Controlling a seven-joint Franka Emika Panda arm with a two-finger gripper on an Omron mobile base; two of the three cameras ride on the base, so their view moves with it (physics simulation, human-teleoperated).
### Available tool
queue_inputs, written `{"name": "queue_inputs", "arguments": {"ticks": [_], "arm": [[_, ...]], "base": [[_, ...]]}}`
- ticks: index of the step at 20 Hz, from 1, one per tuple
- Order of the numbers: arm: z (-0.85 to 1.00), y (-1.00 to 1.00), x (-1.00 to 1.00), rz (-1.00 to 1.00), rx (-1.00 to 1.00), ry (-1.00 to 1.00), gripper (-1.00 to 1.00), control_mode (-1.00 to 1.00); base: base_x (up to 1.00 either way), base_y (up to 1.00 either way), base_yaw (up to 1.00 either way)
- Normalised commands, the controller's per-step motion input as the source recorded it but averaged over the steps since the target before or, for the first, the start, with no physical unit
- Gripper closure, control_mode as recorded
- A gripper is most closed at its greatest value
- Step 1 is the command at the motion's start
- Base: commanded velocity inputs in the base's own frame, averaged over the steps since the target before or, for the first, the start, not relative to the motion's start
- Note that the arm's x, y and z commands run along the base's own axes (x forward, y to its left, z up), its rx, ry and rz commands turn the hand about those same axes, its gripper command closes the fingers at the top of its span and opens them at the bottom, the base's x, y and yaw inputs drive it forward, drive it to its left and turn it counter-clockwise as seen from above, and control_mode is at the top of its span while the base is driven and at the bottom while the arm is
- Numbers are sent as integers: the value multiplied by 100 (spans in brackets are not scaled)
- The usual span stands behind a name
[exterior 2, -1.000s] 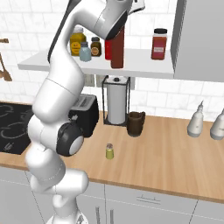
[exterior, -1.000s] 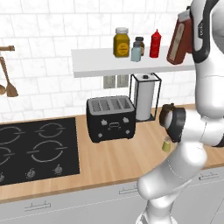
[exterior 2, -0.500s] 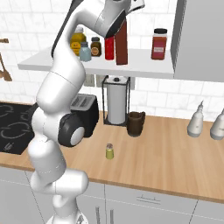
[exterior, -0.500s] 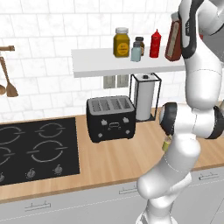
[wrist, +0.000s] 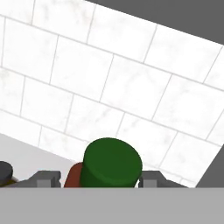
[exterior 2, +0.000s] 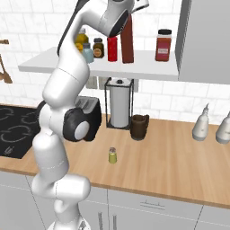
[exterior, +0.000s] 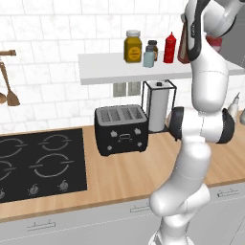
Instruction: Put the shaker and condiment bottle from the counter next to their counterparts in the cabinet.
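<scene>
Up on the wall, the long white cabinet has no doors, and it is the biggest thing the arm is working at. Below it runs the brown wooden counter, with a black toaster and a roll of paper towels standing on it. The white arm reaches high, and its gripper holds the condiment bottle by the neck, with one dark finger on each side just under the green cap. The jaws are partly closed, and they squeeze the bottle between them. The tall dark-red bottle stands straight up, and its bottom looks like it is on the shelf or just over it; I cannot tell which. It is just beside the short red squeeze bottle, which is its buddy, and I cannot tell if they touch. A pale blue shaker stands a bit further along, near a big yellow jar. To do this step well, I think the arm should keep the bottle straight and make sure it sits flat on the shelf. Then the fingers should open slowly and pull away without bumping either bottle over. The tiny yellow-green shaker is on the counter by itself, so it looks like the next job.
</scene>
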Motion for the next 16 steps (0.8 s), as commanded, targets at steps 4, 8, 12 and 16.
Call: {"name": "queue_inputs", "arguments": {"ticks": [4,8,12,16], "arm": [[0,0,23,-2,0,0,100,-100],[-3,0,25,-1,0,-3,-100,-100],[0,0,12,0,0,-3,-100,-100],[0,0,13,0,0,0,-100,-100]], "base": [[0,0,0],[0,0,0],[0,0,0],[0,0,0]]}}
